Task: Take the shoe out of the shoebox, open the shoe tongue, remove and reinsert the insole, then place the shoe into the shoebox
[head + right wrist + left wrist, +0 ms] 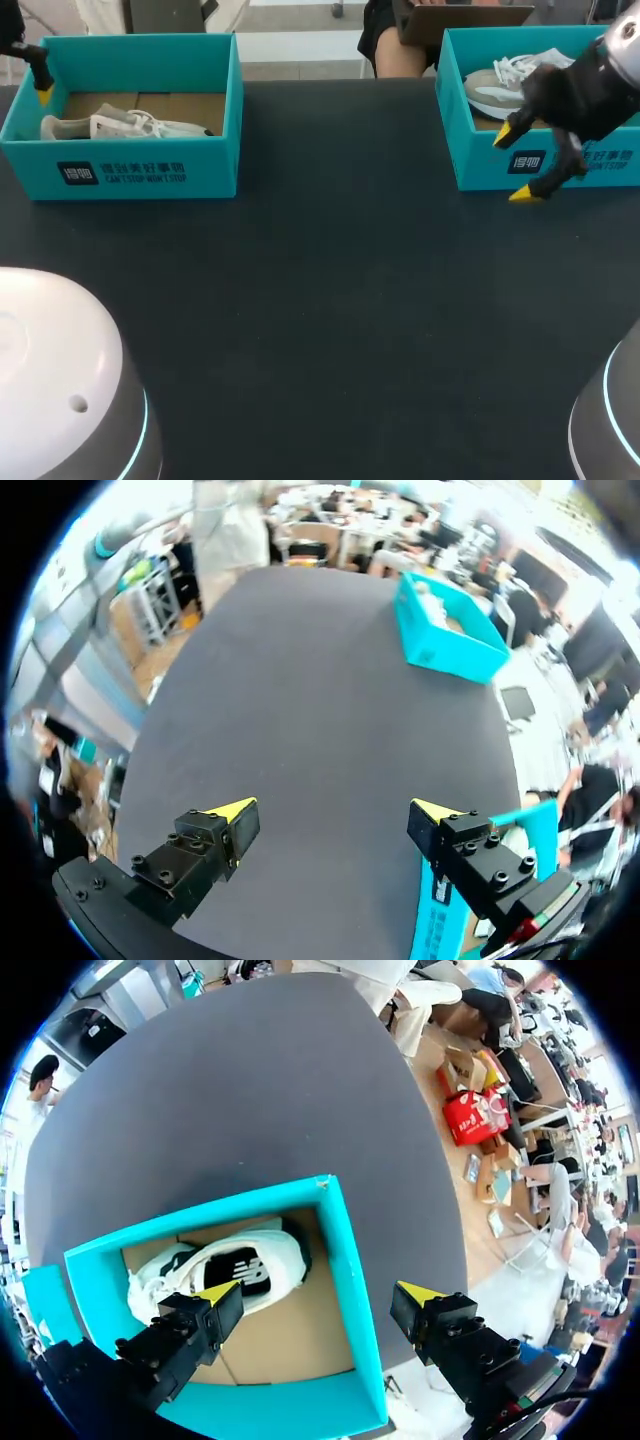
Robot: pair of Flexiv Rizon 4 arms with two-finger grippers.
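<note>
A white shoe (125,125) sits upright in the teal shoebox (140,170) at the far left. My left gripper (40,80) hangs open over that box's left end. In the left wrist view the left gripper (320,1292) straddles a wall of the shoebox (345,1260), and the white shoe (225,1265) lies just ahead of one fingertip. A second teal shoebox (480,160) at the far right holds a grey and white shoe (505,85). My right gripper (514,165) stands open in front of that box's near wall, holding nothing. The right gripper (332,808) looks across the bare tabletop.
The dark table (340,300) stretches between the two boxes. The white bases of my arms (50,380) rise at the near left and near right corners. From the right wrist the left shoebox (445,635) shows far across the table.
</note>
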